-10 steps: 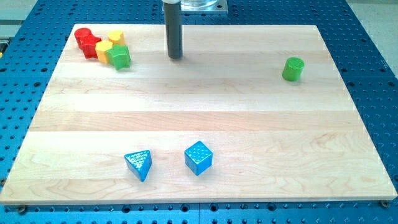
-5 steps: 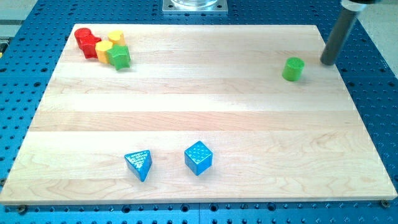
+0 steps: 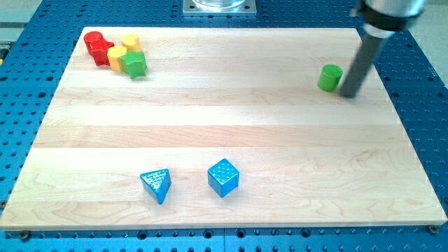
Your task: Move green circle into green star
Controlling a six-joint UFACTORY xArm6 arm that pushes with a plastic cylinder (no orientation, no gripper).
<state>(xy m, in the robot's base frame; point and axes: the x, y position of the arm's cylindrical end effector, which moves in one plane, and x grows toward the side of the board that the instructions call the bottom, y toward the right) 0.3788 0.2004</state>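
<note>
The green circle point(image 3: 329, 77) is a short green cylinder at the view's right, near the top of the wooden board point(image 3: 280, 140). The green star point(image 3: 134, 64) sits at the view's top left, touching a cluster of red and yellow blocks. My tip point(image 3: 349, 94) is on the board just to the right of the green circle and slightly below it, a small gap apart. The rod leans up toward the view's top right.
Two red blocks point(image 3: 98, 46) and two yellow blocks point(image 3: 122, 49) crowd the green star at the top left corner. A blue triangle point(image 3: 156, 184) and a blue cube point(image 3: 223, 177) stand near the view's bottom, left of centre.
My tip swept from the top centre to the board's right edge, then came left and down to stand beside the green circle. No block has moved.
</note>
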